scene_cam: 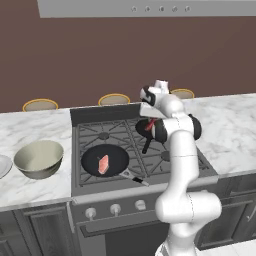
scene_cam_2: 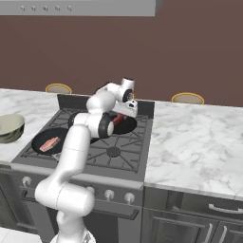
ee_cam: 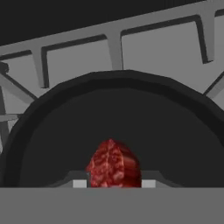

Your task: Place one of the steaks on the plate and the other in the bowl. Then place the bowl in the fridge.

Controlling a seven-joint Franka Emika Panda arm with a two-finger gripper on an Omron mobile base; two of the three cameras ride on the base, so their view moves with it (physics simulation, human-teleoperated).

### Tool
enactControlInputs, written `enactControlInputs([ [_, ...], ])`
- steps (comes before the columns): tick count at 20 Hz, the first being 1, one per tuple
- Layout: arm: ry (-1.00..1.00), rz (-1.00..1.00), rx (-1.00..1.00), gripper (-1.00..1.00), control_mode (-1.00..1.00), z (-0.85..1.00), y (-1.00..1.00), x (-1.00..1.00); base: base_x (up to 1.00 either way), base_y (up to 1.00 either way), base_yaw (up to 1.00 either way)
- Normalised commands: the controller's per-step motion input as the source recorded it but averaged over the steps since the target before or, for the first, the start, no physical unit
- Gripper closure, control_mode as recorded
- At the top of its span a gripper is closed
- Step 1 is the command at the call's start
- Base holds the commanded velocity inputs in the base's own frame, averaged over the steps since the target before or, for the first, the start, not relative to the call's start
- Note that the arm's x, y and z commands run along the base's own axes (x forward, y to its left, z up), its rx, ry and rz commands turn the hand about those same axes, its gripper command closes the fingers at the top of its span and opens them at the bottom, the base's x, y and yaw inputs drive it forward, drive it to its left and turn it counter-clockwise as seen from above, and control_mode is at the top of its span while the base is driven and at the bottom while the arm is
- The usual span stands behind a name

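Observation:
A bright red steak lies in the rear black pan on the stove. My gripper reaches down into that pan, its fingertips pressed against both sides of the red steak. A paler pink steak rests in the front black pan, left of the arm. The beige bowl stands on the marble counter left of the stove. A sliver of the grey plate shows at the left edge. The fridge is out of view.
The rear pan's handle points toward the stove front, and the front pan's handle sticks out to the right. Marble counter stretches right of the stove. Yellow-rimmed discs sit behind the counter, with a hood above.

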Motion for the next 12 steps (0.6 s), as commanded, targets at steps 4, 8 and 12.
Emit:
enactControlInputs([
  [4,0.11,-0.04,0.0,1.0,-1.0,0.72,-0.04,0.09,0.0,0.0,0.0],
  [8,0.12,-0.1,0.03,1.0,-1.0,0.81,-0.05,0.02,0.0,0.0,0.0],
  [12,0.02,-0.13,0.0,1.0,-1.0,0.51,0.07,-0.25,0.0,0.0,0.0],
])
